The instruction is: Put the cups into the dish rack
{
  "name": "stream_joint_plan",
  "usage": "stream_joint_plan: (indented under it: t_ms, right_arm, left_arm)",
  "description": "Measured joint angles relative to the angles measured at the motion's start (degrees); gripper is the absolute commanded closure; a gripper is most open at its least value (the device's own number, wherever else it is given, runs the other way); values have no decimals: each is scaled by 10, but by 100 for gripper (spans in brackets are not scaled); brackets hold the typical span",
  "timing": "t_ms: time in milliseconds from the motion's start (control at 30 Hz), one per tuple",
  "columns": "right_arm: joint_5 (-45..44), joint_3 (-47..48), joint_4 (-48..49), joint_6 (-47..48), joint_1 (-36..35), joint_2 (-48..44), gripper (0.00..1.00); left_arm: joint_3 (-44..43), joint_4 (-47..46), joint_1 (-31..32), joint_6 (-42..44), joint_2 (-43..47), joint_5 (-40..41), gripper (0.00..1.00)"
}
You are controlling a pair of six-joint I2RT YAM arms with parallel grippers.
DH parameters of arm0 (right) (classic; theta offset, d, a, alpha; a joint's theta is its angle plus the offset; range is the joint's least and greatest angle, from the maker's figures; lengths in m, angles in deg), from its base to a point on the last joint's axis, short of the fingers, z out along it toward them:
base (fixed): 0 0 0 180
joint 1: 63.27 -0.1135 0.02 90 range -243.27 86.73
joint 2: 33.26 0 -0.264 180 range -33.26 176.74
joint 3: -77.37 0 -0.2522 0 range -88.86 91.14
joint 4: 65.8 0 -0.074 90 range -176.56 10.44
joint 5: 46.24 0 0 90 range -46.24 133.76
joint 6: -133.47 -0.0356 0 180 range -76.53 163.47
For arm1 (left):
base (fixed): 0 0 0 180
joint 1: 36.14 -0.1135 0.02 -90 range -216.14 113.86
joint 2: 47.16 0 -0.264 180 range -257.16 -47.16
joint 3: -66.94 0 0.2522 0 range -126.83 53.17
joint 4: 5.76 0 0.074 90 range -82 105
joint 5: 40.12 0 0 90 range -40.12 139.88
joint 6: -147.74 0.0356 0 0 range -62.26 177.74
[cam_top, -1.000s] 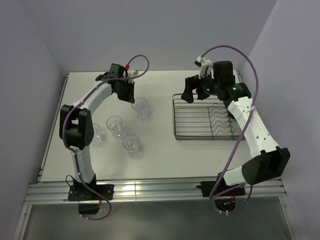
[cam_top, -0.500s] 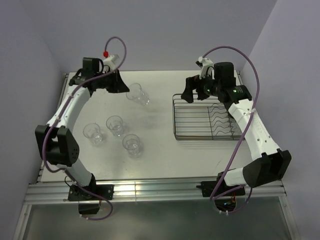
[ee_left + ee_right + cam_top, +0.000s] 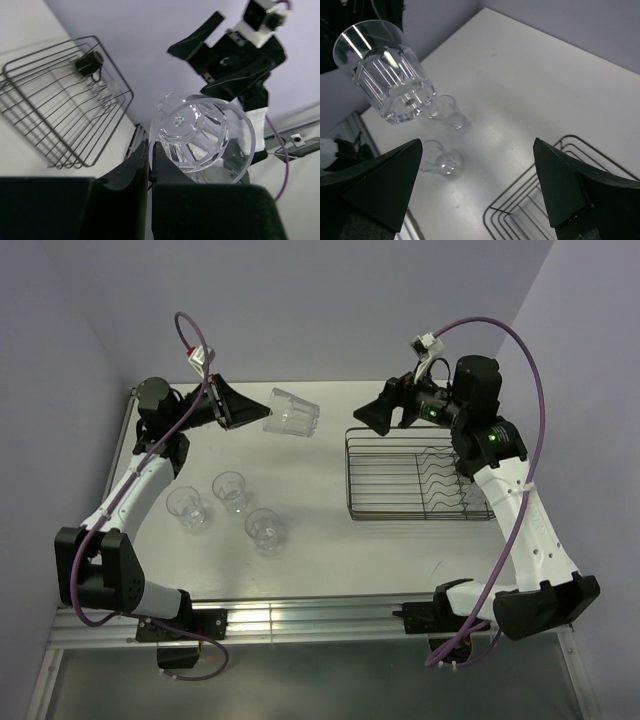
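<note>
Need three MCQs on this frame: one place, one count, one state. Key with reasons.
1. Where is the lifted tumbler? A) in the dish rack B) on the table C) in the left claw, airborne
2. How many tumblers stand on the table? A) two B) three C) five
3. The right claw is: A) open B) shut on a tumbler C) shut, empty
Key: C, the left claw pinches its rim in mid-air; B, three stand left of the dish rack; A, fingers spread, nothing between.
</note>
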Motion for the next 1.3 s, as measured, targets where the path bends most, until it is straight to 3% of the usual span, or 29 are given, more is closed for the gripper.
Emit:
stream_joint_plan:
  t_ms: [167,433,600,833,1300]
  right_arm:
    - [87,-3,55,-123,0,13,0]
    - [182,-161,422,-527,0,21,0]
    - [191,-165,553,-667,-9,33,0]
    - [193,-170,666,-747,-42,33,0]
    - [161,-183,694,-766,-87,57,0]
  left_arm:
    - [9,-154,0,-113,9,-5,100]
    - [53,-327,-1,-229,40,1,100]
    - [70,-370,-1,-266,42,12,100]
    - [73,-393,-1,-285,42,17,100]
    - [73,-402,9,-294,40,20,100]
